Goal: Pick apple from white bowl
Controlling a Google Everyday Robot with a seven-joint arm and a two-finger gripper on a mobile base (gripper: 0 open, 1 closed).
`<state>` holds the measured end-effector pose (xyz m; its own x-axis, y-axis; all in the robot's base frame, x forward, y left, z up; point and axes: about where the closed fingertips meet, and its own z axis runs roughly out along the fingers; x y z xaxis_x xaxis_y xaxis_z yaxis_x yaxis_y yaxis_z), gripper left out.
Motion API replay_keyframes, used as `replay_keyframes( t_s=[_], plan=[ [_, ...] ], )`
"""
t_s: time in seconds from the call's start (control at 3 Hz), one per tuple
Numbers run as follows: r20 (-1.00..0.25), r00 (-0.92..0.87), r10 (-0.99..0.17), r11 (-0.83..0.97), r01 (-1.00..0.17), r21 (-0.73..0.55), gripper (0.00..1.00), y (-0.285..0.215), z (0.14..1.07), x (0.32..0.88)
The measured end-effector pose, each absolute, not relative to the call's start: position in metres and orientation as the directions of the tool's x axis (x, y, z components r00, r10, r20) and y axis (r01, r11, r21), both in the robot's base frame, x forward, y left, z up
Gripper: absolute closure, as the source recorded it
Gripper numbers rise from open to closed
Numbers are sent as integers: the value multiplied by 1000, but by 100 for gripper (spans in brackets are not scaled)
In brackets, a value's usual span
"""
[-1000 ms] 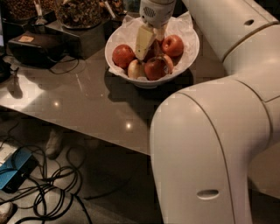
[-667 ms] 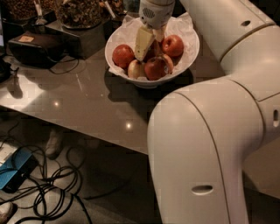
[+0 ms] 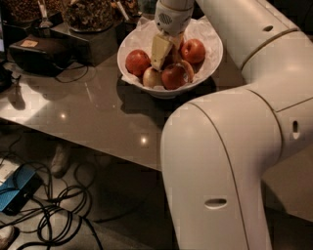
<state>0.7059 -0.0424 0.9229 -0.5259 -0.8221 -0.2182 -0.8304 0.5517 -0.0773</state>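
The white bowl, lined with crumpled white paper, stands on the dark table near its far edge. It holds several apples. My gripper reaches down from above into the middle of the bowl. A dark red apple lies right below the gripper at the bowl's front, partly covered by it; a small whitish sticker shows on it. A red apple lies to the left, another red apple to the right, and a small pale yellow-green apple at the front left.
My white arm fills the right half of the view and hides the table there. A dark box with a cable sits at the left. Containers of dark food stand behind the bowl. Cables lie on the floor.
The gripper stays in the bowl over the same apples. The arm's large near segment has shifted slightly to the left.
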Motion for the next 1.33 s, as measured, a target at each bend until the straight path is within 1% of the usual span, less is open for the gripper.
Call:
replay_keyframes(
  t_s=[0.33,0.67,1.0,1.33],
  plan=[
    [-218,-526,-822,552,-830,-77,56,-42,923,706],
    [-218,-526,-822,552,-830,-77,79,-42,923,706],
    [-218,-526,-822,552,-830,-77,99,-42,923,706],
    [-299,-493,-817,544,-832,-114,100,-47,945,702]
  ],
)
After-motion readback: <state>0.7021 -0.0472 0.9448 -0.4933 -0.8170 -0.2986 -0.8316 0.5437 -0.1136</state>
